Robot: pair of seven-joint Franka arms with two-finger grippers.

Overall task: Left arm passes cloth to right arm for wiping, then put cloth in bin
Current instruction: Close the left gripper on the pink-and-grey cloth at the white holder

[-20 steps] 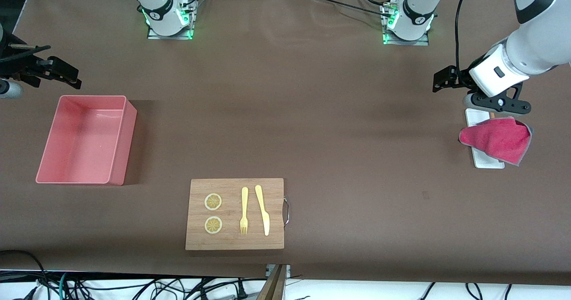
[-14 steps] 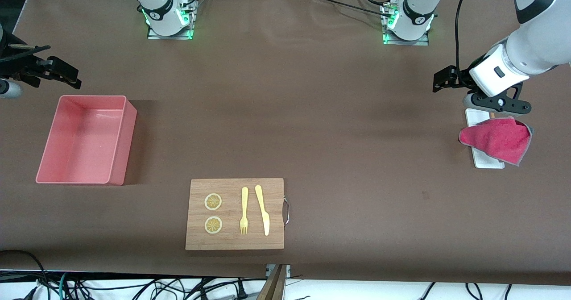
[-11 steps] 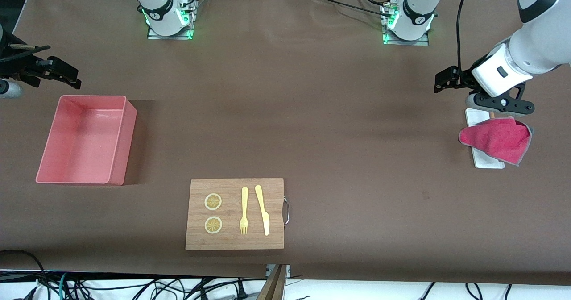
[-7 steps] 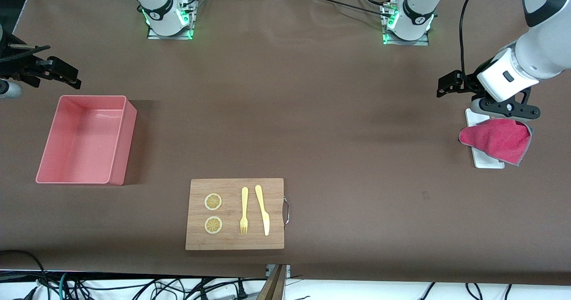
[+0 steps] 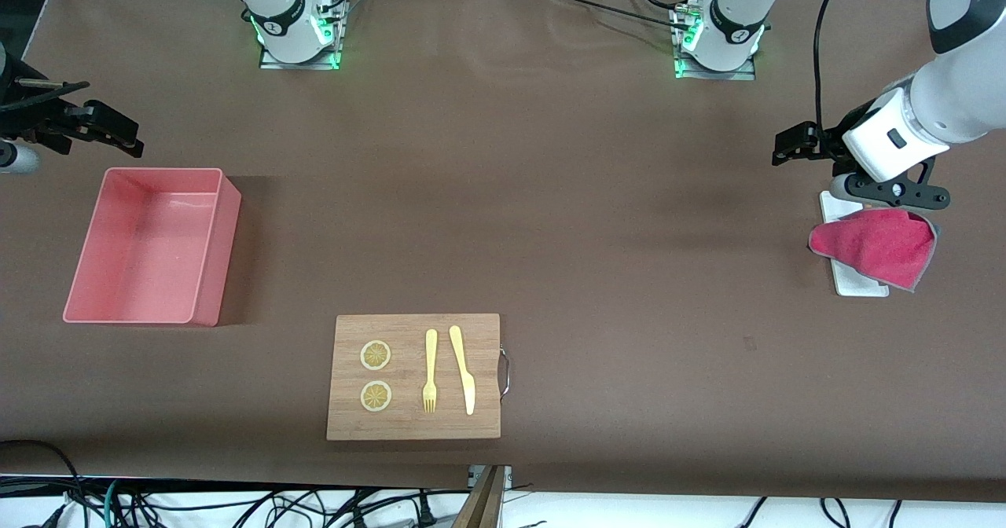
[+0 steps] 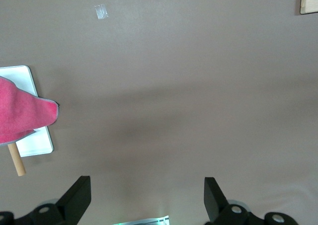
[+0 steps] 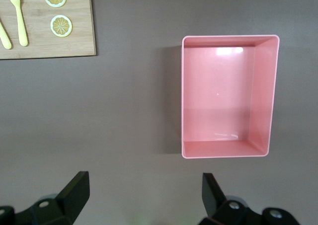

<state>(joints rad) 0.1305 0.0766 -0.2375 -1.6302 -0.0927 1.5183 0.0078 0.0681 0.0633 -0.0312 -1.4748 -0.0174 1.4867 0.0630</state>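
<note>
Brown worktop (image 5: 550, 198) lies bare through its middle. At the left arm's end the cloth (image 5: 876, 245) drapes a white tray (image 5: 858, 283); the left gripper (image 5: 890, 190) hovers over the tray's edge, jaws wide, empty. The right gripper (image 5: 86, 131) waits near the bin (image 5: 206, 267), jaws wide, empty.
</note>
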